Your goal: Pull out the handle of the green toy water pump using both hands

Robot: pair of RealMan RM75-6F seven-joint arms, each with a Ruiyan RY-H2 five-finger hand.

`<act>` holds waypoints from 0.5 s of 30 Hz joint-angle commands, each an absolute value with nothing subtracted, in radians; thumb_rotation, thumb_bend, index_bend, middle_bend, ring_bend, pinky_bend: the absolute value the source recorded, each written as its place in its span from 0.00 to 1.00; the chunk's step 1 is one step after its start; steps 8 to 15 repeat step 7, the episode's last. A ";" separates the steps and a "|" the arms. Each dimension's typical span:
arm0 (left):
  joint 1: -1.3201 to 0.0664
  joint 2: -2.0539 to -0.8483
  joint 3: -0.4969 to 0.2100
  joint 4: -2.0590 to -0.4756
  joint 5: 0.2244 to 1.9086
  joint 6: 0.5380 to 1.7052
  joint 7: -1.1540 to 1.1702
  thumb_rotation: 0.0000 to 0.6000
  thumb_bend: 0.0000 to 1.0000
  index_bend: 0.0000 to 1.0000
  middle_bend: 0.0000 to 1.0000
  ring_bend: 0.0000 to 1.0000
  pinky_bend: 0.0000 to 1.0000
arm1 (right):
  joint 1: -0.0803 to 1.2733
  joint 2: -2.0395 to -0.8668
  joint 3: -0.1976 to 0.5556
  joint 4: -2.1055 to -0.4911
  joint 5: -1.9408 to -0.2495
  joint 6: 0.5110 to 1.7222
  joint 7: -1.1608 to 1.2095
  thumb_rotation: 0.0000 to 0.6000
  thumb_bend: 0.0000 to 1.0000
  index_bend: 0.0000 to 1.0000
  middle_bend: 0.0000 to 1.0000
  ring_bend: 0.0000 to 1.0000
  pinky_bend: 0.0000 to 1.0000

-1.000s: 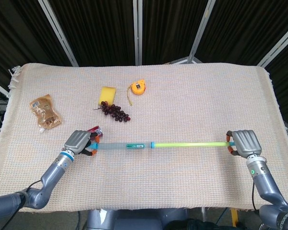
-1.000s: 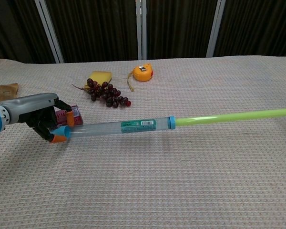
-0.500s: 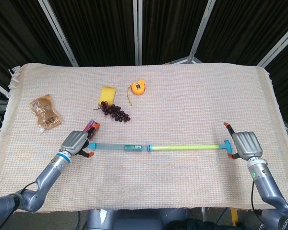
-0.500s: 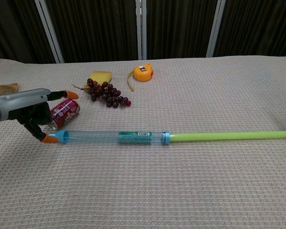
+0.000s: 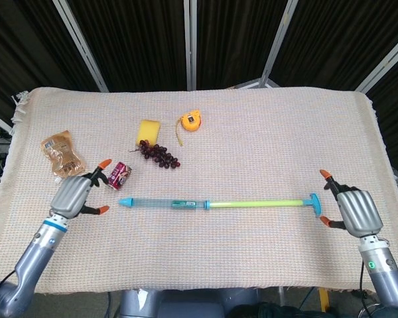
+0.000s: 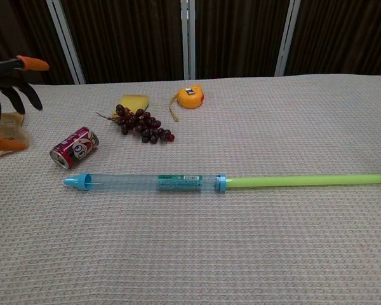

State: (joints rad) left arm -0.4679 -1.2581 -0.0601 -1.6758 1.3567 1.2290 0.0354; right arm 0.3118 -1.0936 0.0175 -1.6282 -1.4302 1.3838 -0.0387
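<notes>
The pump (image 5: 215,203) lies flat on the cloth between the two hands, its clear barrel (image 6: 149,183) toward the left hand (image 5: 73,195) and its green rod with the blue T-handle (image 5: 313,201) just inside the right hand (image 5: 355,211). Both hands hold nothing, fingers spread, each clear of its end of the toy. The rod looks fully drawn out, so the sound course is to lift both hands straight away, the left one avoiding the can (image 5: 118,175) beside its fingertips.
</notes>
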 commanded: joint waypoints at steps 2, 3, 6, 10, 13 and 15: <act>-0.307 -1.154 0.002 -1.810 1.421 1.447 0.194 1.00 0.00 0.00 0.00 0.00 0.00 | 0.215 -1.081 -0.019 -1.632 -1.542 1.527 0.019 1.00 0.00 0.00 0.00 0.00 0.00; -0.281 -1.144 0.011 -1.825 1.426 1.480 0.214 1.00 0.00 0.00 0.00 0.00 0.00 | 0.198 -1.084 -0.024 -1.631 -1.556 1.555 0.011 1.00 0.00 0.00 0.00 0.00 0.00; -0.222 -1.125 0.035 -1.858 1.443 1.553 0.242 1.00 0.00 0.00 0.00 0.00 0.00 | 0.162 -1.091 -0.033 -1.633 -1.582 1.607 -0.011 1.00 0.00 0.00 0.00 0.00 0.00; -0.209 -1.120 0.041 -1.863 1.448 1.567 0.243 1.00 0.00 0.00 0.00 0.00 0.00 | 0.154 -1.093 -0.035 -1.634 -1.588 1.618 -0.017 1.00 0.00 0.00 0.00 0.00 0.00; -0.209 -1.120 0.041 -1.863 1.448 1.567 0.243 1.00 0.00 0.00 0.00 0.00 0.00 | 0.154 -1.093 -0.035 -1.634 -1.588 1.618 -0.017 1.00 0.00 0.00 0.00 0.00 0.00; -0.209 -1.120 0.041 -1.863 1.448 1.567 0.243 1.00 0.00 0.00 0.00 0.00 0.00 | 0.154 -1.093 -0.035 -1.634 -1.588 1.618 -0.017 1.00 0.00 0.00 0.00 0.00 0.00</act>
